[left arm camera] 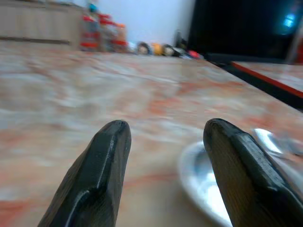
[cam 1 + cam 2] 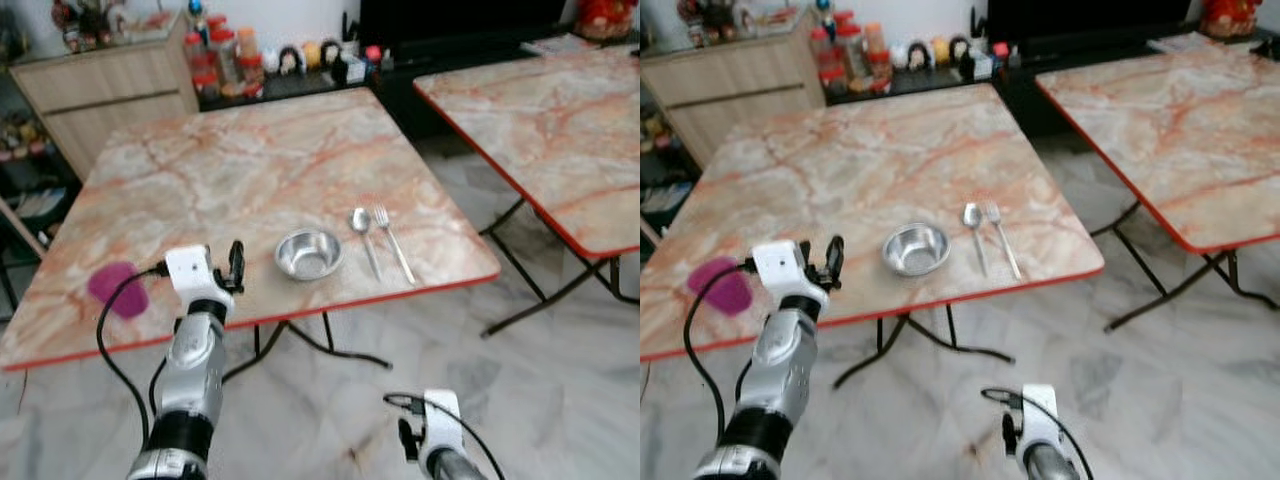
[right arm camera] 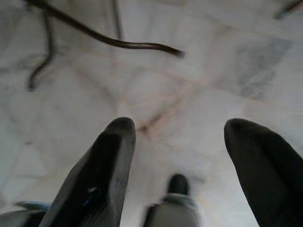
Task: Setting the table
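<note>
A steel bowl [image 2: 308, 253] sits near the front edge of the marble-patterned table [image 2: 230, 160]. Right of it lie a spoon [image 2: 363, 236] and a fork [image 2: 393, 242], side by side. A purple cup [image 2: 118, 288] lies on the table's front left. My left gripper [image 2: 236, 266] is raised over the front edge, left of the bowl, open and holding nothing; the left wrist view has the bowl [image 1: 208, 184] at lower right, partly hidden behind the right finger. My right gripper [image 3: 189, 142] hangs low over the floor, open and empty.
A second marble table [image 2: 545, 120] stands to the right across a gap of tiled floor [image 2: 500, 370]. A wooden cabinet [image 2: 110, 85] and a low shelf of jars and figurines [image 2: 260, 60] line the back wall. Folding table legs [image 2: 320, 345] cross under the near table.
</note>
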Available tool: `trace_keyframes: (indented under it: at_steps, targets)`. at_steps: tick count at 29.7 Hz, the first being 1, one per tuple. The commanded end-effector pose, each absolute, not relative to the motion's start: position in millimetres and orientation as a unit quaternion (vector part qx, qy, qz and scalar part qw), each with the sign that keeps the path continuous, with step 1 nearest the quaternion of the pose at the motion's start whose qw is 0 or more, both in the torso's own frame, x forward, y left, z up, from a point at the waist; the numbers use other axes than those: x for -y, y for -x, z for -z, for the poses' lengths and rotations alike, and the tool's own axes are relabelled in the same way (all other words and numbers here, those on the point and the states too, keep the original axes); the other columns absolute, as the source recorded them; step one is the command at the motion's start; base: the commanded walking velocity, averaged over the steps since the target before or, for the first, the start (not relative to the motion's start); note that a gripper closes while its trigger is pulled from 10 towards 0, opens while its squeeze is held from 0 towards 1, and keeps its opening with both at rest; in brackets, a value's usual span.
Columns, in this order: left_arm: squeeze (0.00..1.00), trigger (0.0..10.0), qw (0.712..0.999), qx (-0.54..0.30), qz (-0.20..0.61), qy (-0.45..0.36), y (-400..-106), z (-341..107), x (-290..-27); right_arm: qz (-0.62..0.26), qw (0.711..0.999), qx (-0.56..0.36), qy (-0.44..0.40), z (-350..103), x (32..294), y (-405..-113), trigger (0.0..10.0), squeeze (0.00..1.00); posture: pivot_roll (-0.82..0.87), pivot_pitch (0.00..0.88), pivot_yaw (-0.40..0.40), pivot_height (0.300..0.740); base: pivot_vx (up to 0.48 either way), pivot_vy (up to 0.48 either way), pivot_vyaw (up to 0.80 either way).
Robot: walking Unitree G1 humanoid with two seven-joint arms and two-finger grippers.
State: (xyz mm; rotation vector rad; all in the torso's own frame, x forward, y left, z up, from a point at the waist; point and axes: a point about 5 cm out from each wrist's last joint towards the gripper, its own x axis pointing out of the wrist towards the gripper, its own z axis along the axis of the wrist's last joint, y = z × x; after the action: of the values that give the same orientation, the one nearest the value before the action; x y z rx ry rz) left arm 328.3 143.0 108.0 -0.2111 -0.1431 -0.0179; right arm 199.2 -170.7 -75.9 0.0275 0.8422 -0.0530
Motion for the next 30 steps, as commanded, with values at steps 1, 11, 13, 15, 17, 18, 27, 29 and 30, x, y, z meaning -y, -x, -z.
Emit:
trace_keyframes:
  at_steps: [1,11,13,15,17,18,27,29,30]
  targets:
    - [0.00,10.0,0.992,0.076,0.002,0.099,-329.7,-111.4,-152.9,0.021,0.915,-0.403,-0.019,74.2,165.6,-203.0,10.0,0.00,0.07,0.000,0.066,0.723,0.360,0.000,0.00]
    - [0.00,10.0,0.993,0.072,0.002,0.094,-328.8,-110.4,-155.9,0.017,0.918,-0.396,-0.023,73.0,161.8,-204.9,10.0,0.00,0.07,0.000,0.075,0.723,0.357,0.000,0.00]
    - [0.00,10.0,0.993,0.071,0.001,0.093,-329.0,-110.4,-156.7,0.017,0.918,-0.395,-0.023,72.8,162.1,-205.2,10.0,0.00,0.07,0.000,0.074,0.723,0.358,0.000,0.00]
    - [0.00,10.0,0.993,0.071,-0.002,0.091,-328.9,-110.7,-158.4,0.018,0.919,-0.394,-0.024,72.5,162.6,-205.6,10.0,0.00,0.07,0.000,0.072,0.723,0.356,0.000,0.00]
    - [0.00,10.0,0.993,0.071,-0.004,0.090,-328.1,-110.9,-160.0,0.019,0.919,-0.394,-0.025,72.5,162.7,-205.7,10.0,0.00,0.08,0.000,0.072,0.723,0.347,0.000,0.00]
    - [0.00,10.0,0.993,0.071,-0.005,0.089,-327.7,-110.9,-160.7,0.019,0.919,-0.394,-0.026,72.5,162.7,-205.7,10.0,0.00,0.08,0.000,0.072,0.723,0.337,0.000,0.00]
    - [0.02,10.0,0.964,-0.006,0.000,0.266,-313.6,-98.9,-167.9,0.017,0.917,-0.398,-0.024,74.2,161.4,-202.9,10.0,0.00,0.09,0.000,0.075,0.723,0.000,0.000,0.00]
    - [1.00,10.0,0.966,-0.004,0.001,0.259,-310.4,-99.1,-170.0,0.017,0.917,-0.398,-0.026,74.2,161.4,-202.9,10.0,0.00,0.09,0.000,0.076,0.723,0.000,0.000,0.00]
    - [1.00,10.0,0.965,-0.006,0.002,0.261,-308.0,-99.1,-170.8,0.017,0.917,-0.398,-0.026,74.1,161.5,-202.9,10.0,0.00,0.09,0.000,0.074,0.723,0.000,0.000,0.00]
